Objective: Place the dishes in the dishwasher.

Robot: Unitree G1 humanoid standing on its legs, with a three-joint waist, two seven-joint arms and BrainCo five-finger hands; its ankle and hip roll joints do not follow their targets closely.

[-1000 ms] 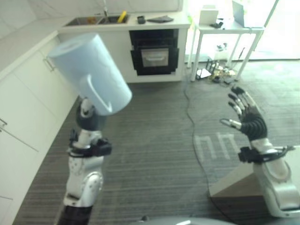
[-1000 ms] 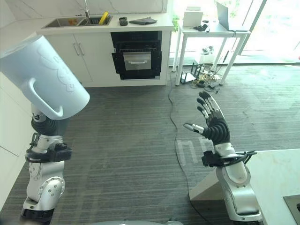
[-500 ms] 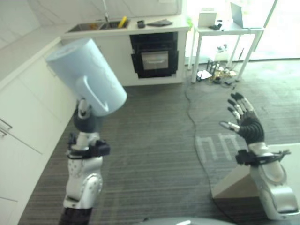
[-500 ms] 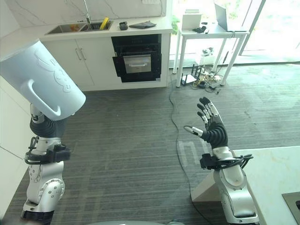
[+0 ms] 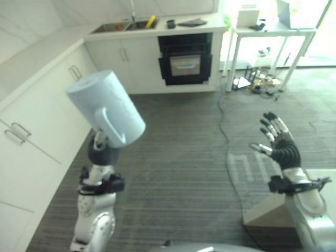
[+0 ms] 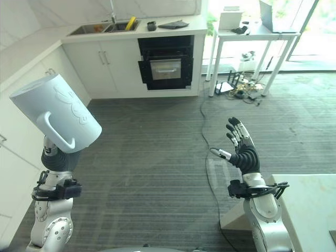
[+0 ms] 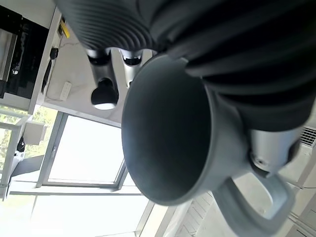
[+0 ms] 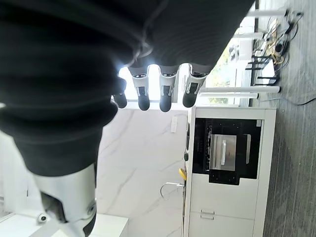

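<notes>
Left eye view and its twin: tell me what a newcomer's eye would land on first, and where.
The pale blue mug stands out first, held up tilted, base uppermost, at the scene's left on the left hand, whose fingers curl round it. Next comes the right hand, raised at the right with fingers spread and holding nothing. Behind them, a black oven sits in white cabinets under the counter.

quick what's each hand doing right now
Left hand: shut on the mug, held up and tilted.
Right hand: open, raised, holding nothing.

The mug (image 6: pixel 56 119) hides the left hand's fingers — grip readable in the left wrist view.
</notes>
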